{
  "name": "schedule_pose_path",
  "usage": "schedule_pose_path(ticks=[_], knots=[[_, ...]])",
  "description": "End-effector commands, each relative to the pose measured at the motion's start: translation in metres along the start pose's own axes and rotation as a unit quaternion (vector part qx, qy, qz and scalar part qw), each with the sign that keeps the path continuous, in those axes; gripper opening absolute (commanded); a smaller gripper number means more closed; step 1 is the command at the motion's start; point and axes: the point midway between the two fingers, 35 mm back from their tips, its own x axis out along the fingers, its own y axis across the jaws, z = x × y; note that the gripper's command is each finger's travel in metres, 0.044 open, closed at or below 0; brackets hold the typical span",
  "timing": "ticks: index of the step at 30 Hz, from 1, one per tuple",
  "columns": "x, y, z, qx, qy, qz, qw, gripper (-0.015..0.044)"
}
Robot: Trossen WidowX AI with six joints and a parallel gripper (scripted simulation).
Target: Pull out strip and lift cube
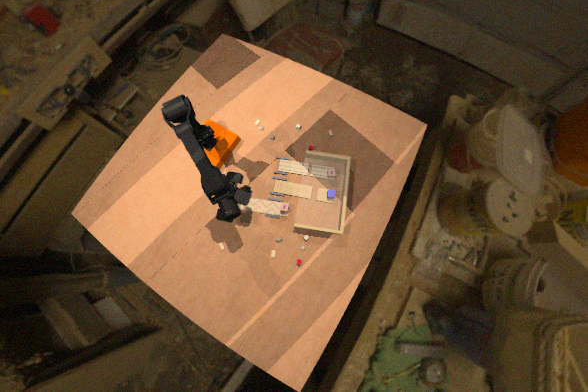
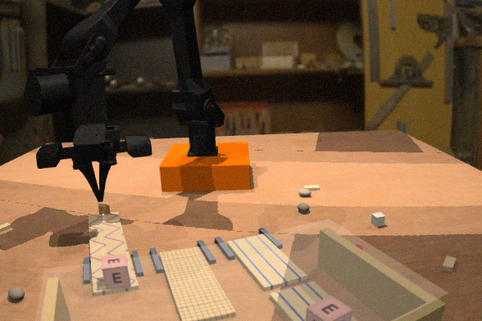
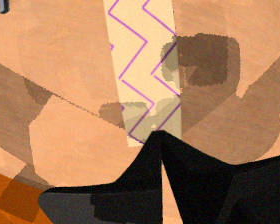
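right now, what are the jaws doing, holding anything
Gripper: jaws shut, holding nothing, tips poised just above the near end of the zigzag strip.
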Motion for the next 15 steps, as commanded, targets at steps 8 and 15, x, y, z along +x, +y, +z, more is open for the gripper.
schedule_pose_path(ticks=[8, 15], knots=[[-0.005, 0.003, 0.027, 0.012, -0.001, -0.001, 1.0, 0.0184], [-0.007, 0.006, 0.052, 0.012, -0.002, 0.0, 1.0, 0.0367]])
